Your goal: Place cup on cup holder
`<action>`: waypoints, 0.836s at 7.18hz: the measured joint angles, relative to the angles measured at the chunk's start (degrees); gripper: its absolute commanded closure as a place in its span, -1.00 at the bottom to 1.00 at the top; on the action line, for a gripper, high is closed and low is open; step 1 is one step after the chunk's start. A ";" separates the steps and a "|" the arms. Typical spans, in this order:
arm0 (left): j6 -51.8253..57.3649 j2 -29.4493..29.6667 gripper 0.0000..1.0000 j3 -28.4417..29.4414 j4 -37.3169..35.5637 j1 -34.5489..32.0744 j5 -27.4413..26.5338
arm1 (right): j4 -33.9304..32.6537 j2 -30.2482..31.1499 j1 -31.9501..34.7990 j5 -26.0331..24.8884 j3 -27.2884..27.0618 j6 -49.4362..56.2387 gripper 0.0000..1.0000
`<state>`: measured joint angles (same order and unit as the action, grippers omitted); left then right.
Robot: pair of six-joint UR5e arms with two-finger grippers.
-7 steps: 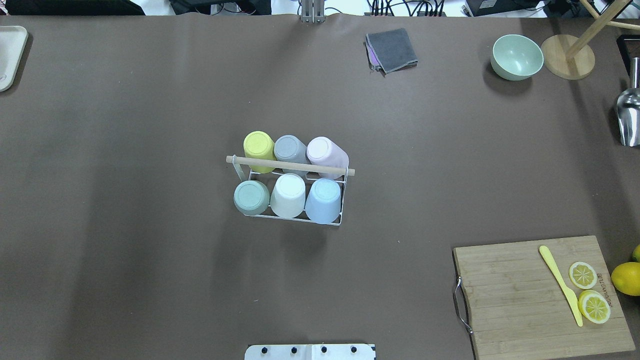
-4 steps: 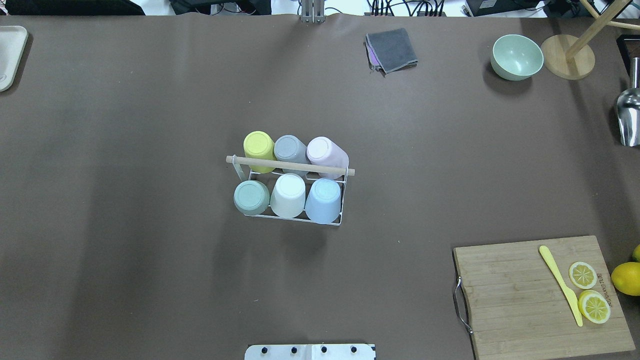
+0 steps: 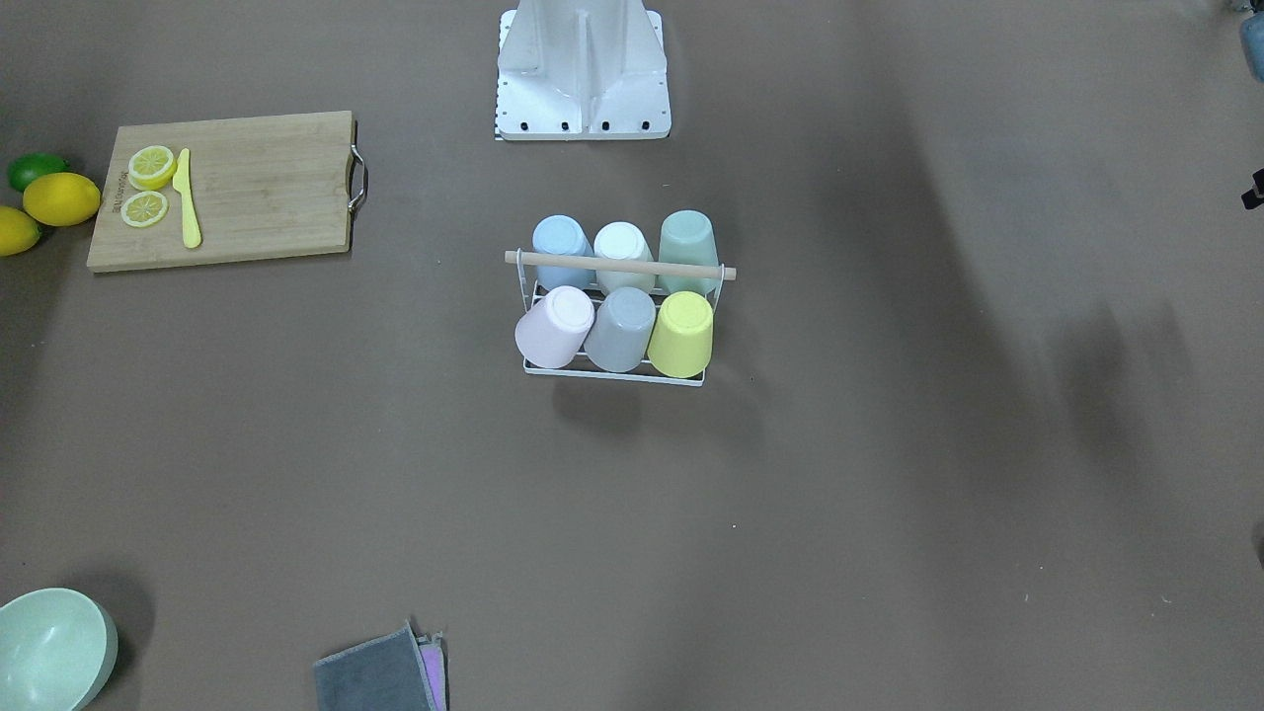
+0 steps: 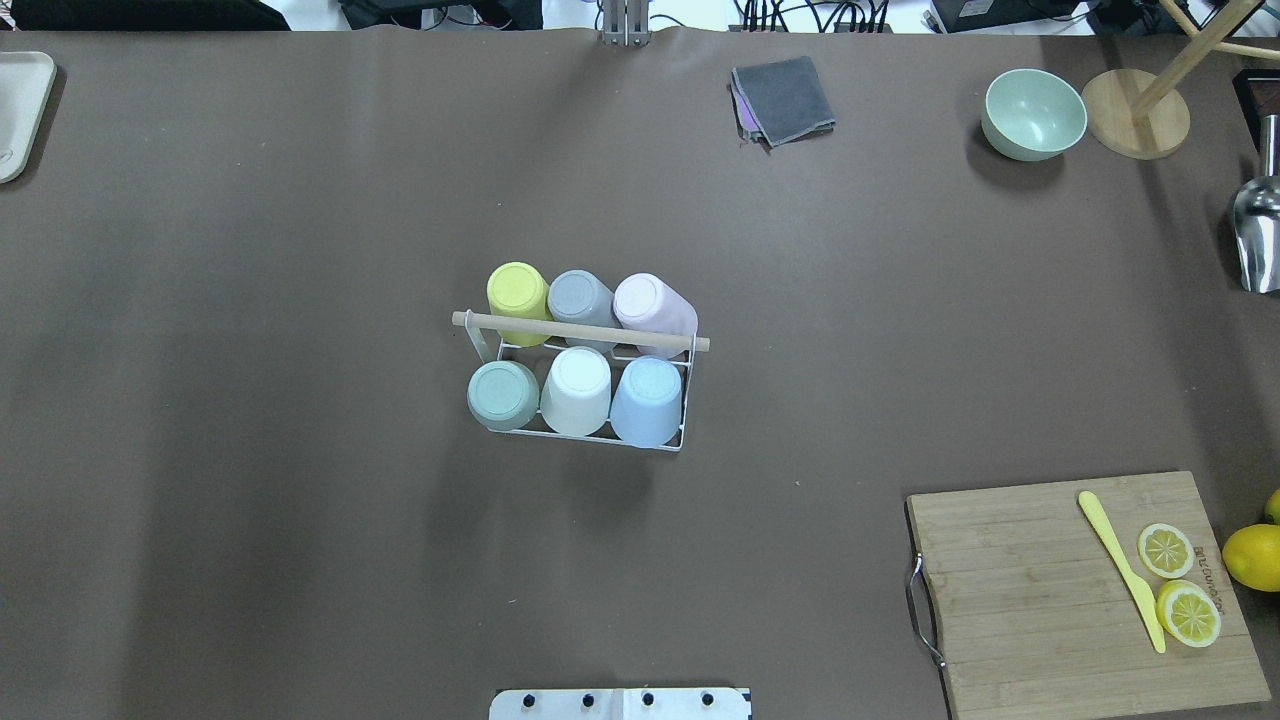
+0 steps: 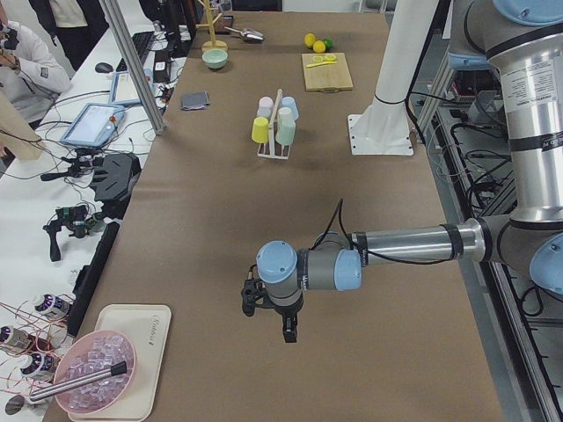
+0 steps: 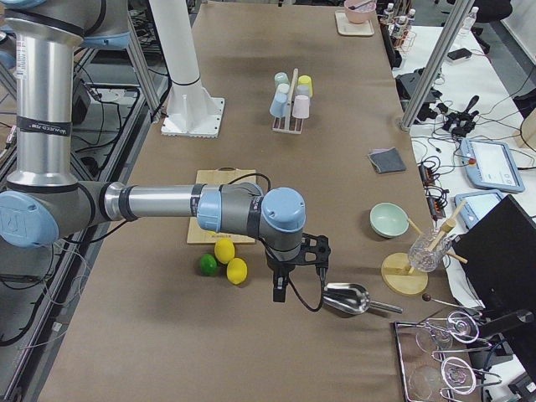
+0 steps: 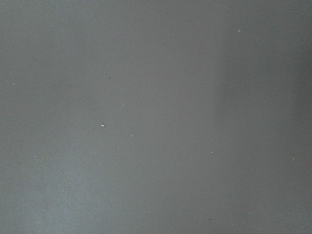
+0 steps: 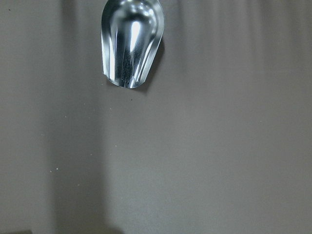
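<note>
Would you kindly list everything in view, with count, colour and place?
cup holder: one, white wire, wooden rod, table centre
cups: six, yellow, grey, pink, green, white, blue, upturned on the holder
cutting board: one, wooden, near right
lemon slices: two, yellow, on the board
knife: one, yellow, on the board
lemons: two, yellow, beside the board
lime: one, green, by the lemons
bowl: one, pale green, far right
cloth: one, grey, far edge
scoop: one, silver, right end
stand: one, wooden, beside the bowl
tray: one, beige, left end
left end effector: one, black, over bare table
right end effector: one, black, near the scoop
</note>
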<state>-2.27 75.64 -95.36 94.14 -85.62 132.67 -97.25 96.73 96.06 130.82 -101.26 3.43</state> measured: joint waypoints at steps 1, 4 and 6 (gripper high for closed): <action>0.44 -0.29 -0.95 1.09 0.20 -0.44 -0.23 | -0.03 0.02 0.00 0.03 0.05 0.00 -0.99; 5.94 0.89 -0.95 6.15 0.90 -2.76 -5.07 | -0.04 0.17 0.00 0.07 0.23 0.00 -0.99; 6.55 1.87 -0.95 5.75 0.31 -3.71 -6.66 | -0.04 0.42 0.09 0.19 0.30 0.00 -0.99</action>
<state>4.28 77.50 -89.61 94.45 -89.33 126.01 -97.30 97.15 96.15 131.01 -100.96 3.43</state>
